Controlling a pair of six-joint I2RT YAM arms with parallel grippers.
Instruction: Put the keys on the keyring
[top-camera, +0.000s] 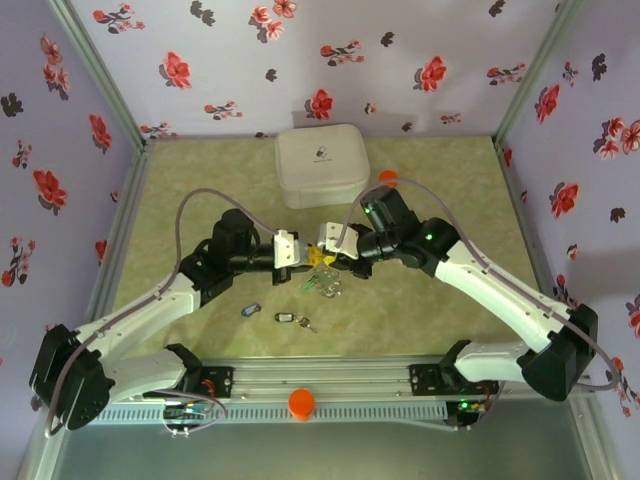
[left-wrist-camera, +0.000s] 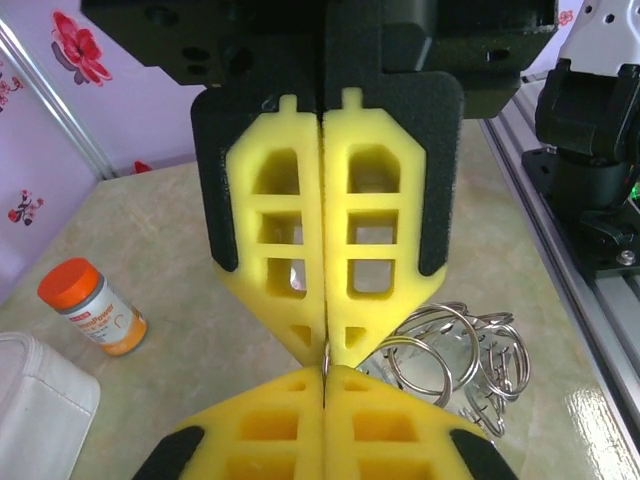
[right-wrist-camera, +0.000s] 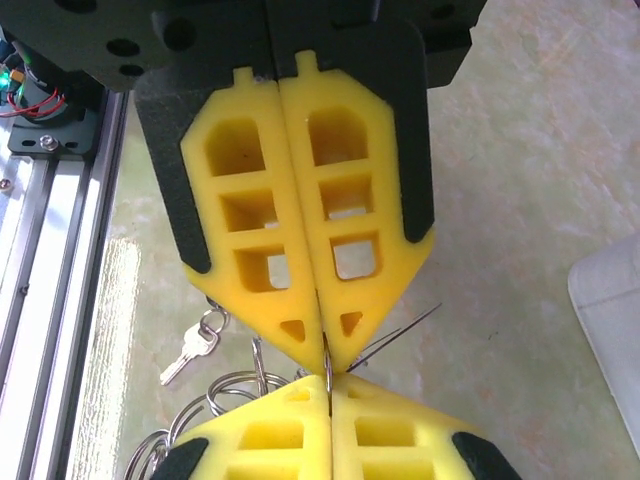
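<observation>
Left end effector (left-wrist-camera: 325, 345), right end effector (right-wrist-camera: 326, 365): both closed tip-to-tip, pinching keyring (left-wrist-camera: 445, 350). Keys (top-camera: 283, 318): on tabletop (top-camera: 200, 180), base-side of keyring, nearer left end effector.

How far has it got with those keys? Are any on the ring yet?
Done: no key is clearly threaded on yet. In hand: the left tool and the right tool are both shut, tip to tip, on the thin wire of the keyring. Left to do: the blue-tagged key and the black-tagged key lie loose on the table, apart from the ring.
</observation>
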